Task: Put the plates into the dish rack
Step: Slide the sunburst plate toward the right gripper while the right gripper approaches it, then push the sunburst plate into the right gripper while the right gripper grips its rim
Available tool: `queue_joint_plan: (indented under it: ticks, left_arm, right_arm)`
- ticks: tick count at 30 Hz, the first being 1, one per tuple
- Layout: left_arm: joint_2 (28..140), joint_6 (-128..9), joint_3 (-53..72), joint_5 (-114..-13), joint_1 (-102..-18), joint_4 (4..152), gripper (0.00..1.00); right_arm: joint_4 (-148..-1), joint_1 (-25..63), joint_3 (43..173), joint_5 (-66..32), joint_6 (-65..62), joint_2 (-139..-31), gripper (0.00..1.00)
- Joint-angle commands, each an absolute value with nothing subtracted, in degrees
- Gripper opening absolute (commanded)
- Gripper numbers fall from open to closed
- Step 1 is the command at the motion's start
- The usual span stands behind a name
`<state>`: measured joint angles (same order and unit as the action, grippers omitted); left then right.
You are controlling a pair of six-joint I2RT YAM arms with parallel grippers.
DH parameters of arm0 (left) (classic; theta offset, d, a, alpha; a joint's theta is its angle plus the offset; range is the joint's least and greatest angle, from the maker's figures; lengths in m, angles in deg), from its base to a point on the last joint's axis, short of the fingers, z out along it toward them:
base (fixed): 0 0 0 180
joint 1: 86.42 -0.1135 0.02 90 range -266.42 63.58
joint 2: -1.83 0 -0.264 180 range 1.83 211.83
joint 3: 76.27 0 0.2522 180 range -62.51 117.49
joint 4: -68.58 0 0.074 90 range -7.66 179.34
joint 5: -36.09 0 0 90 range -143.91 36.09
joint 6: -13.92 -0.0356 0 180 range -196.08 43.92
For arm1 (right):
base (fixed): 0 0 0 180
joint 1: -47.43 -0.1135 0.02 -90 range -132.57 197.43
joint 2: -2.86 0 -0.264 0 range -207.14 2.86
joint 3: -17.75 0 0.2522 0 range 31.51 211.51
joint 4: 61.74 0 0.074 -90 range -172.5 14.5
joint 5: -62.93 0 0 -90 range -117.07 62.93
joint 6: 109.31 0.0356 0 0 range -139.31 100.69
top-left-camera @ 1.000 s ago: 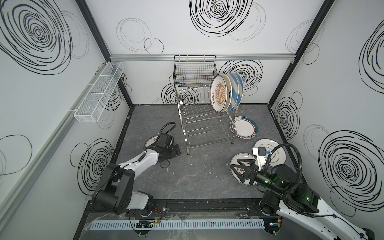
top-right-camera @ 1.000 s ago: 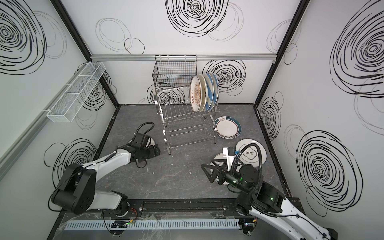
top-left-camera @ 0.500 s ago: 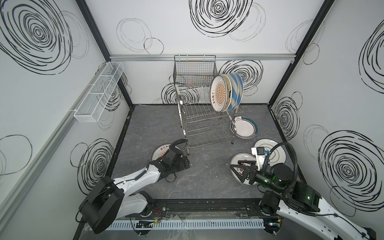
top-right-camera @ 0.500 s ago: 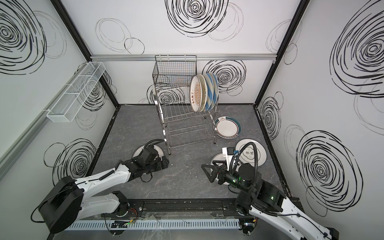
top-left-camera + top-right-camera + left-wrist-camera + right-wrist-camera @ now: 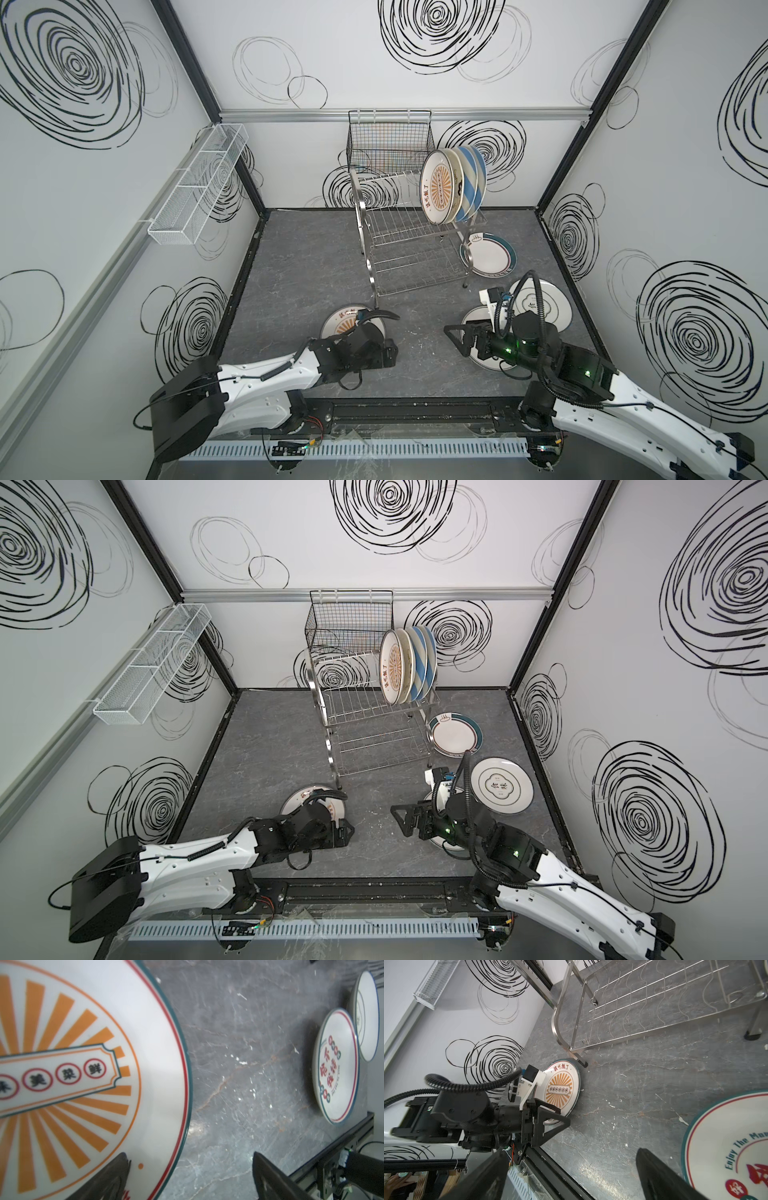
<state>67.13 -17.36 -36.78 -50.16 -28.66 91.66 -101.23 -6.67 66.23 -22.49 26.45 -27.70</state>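
The dish rack (image 5: 399, 226) stands far centre, with four plates (image 5: 438, 191) upright at its right end. Four others lie flat on the table (image 5: 307, 257). Near left, the orange sunburst plate (image 5: 560, 1088) sits just beside the rack's foot, so a careless lift could clip it. The left gripper (image 5: 190, 1155) is spread open and empty, one finger over that plate and one past its rim. Pinching a flat, sloped rim risks a slip. The right gripper (image 5: 570, 1151), wide open and empty, hangs beside the red-lettered plate (image 5: 726, 1147), which reads "Enjoy The Mo…", cut off. The orange one carries red Chinese characters.
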Motion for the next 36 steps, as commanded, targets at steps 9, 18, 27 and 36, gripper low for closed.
queue_joint_plan:
  ticks: [9,18,27,36]
  left_arm:
    - [58.5,-27.0,-22.2,-39.0,-37.4,112.0,0.96]
    - [49.7,-32.0,-34.0,-40.6,-62.8,107.2,0.96]
    - [50.9,-31.9,-42.9,-51.9,-69.4,98.0,0.96]
    - [51.2,-32.6,-43.7,-55.1,-69.5,95.9,0.96]
  right_arm:
    - [-82.8,-9.6,57.3,-21.1,31.9,-30.9,1.0]
    - [-60.2,-16.0,51.6,-25.0,36.2,-46.0,0.89]
    - [-51.9,-16.1,55.2,-17.9,36.0,-63.6,0.88]
    - [-42.1,-16.0,57.3,-16.0,38.0,-74.7,0.8]
